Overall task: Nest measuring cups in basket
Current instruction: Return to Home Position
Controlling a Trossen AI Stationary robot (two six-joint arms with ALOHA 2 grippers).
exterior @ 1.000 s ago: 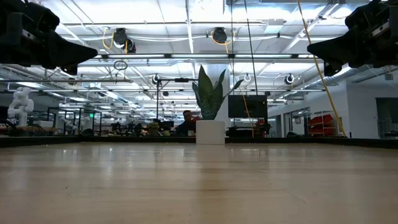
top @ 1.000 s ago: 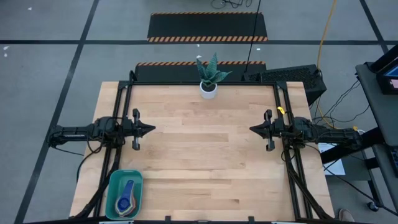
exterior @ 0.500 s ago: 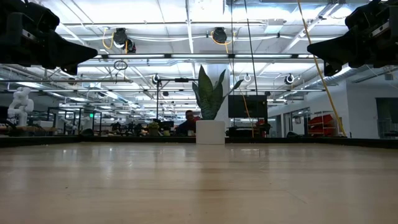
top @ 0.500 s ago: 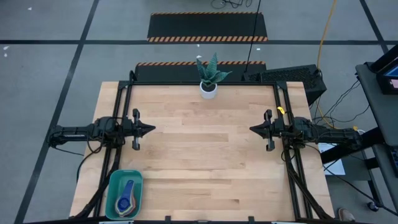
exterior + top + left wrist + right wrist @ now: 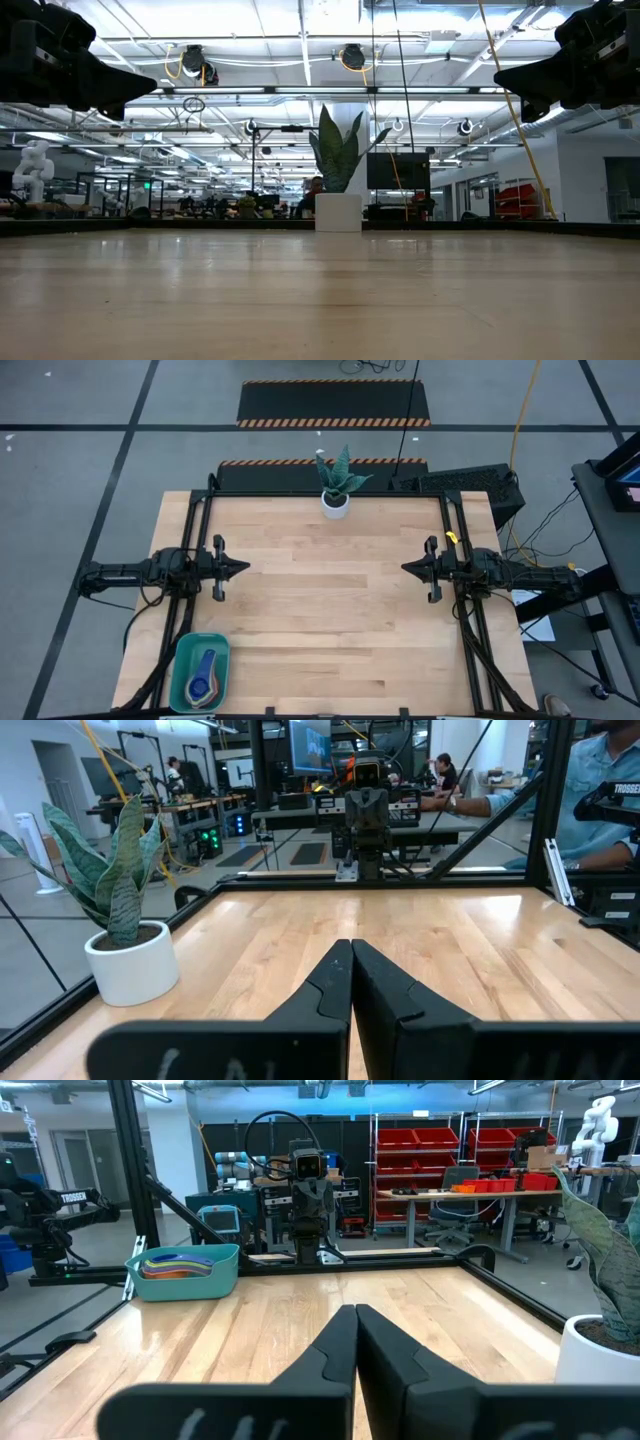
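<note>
The teal basket [image 5: 201,671] sits at the table's near left corner, and the measuring cups [image 5: 204,677] lie stacked inside it; the right wrist view shows the basket [image 5: 185,1272] with the cups' coloured rims [image 5: 178,1262] above its wall. My left gripper [image 5: 245,568] hovers shut at the table's left side, pointing level toward the middle. My right gripper [image 5: 405,568] hovers shut at the right side, facing it. Neither is near the basket.
A white pot with a green plant [image 5: 336,502] stands at the middle of the far edge. Black frame rails [image 5: 197,540] run along the left and right sides. A person [image 5: 600,790] sits beyond the table's right side. Bare wood lies between the grippers.
</note>
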